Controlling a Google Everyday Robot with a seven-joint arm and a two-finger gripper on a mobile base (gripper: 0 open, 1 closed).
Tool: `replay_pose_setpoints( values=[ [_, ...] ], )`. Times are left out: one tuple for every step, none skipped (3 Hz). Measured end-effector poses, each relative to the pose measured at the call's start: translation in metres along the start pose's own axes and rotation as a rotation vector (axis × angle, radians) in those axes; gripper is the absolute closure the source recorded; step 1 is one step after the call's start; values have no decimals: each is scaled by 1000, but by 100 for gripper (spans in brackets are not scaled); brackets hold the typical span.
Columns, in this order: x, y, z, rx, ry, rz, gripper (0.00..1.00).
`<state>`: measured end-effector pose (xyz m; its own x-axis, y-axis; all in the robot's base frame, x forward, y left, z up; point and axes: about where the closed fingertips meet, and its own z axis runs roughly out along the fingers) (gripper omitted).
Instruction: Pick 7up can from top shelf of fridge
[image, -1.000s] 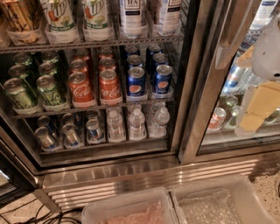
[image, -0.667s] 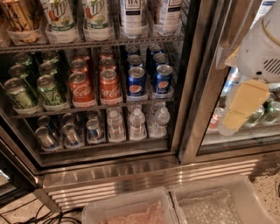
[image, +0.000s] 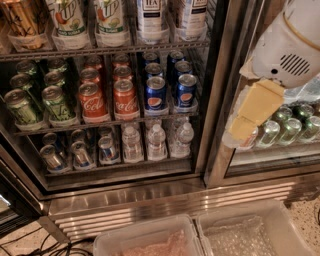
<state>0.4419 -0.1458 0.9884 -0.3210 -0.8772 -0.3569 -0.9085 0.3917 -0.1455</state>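
I am facing a commercial drinks fridge (image: 216, 100) of the kind a shop or staff pantry keeps. It is stainless-framed with a glass door (image: 272, 160) on my right, and my end effector (image: 246, 125) hangs in front of that door, right of the racks. Wire shelves carry drinks in rows sorted by brand: a 7up can (image: 70, 20) among tall cans on the top shelf (image: 100, 51), red Coca-Cola cans (image: 92, 102) and blue Pepsi cans (image: 155, 92) beneath, water bottles (image: 156, 142) lowest, and two plastic bins (image: 145, 240) on the speckled floor (image: 307, 220) at its foot.
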Motion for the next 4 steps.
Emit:
replay_pose_setpoints(
  values=[
    [-2, 1, 0, -3, -7, -1, 0],
    [-14, 10, 3, 17, -32, -18, 0],
    [-45, 26, 16, 12, -142, 53, 0],
    [-83, 30, 21, -5, -269, 208, 0]
  ],
)
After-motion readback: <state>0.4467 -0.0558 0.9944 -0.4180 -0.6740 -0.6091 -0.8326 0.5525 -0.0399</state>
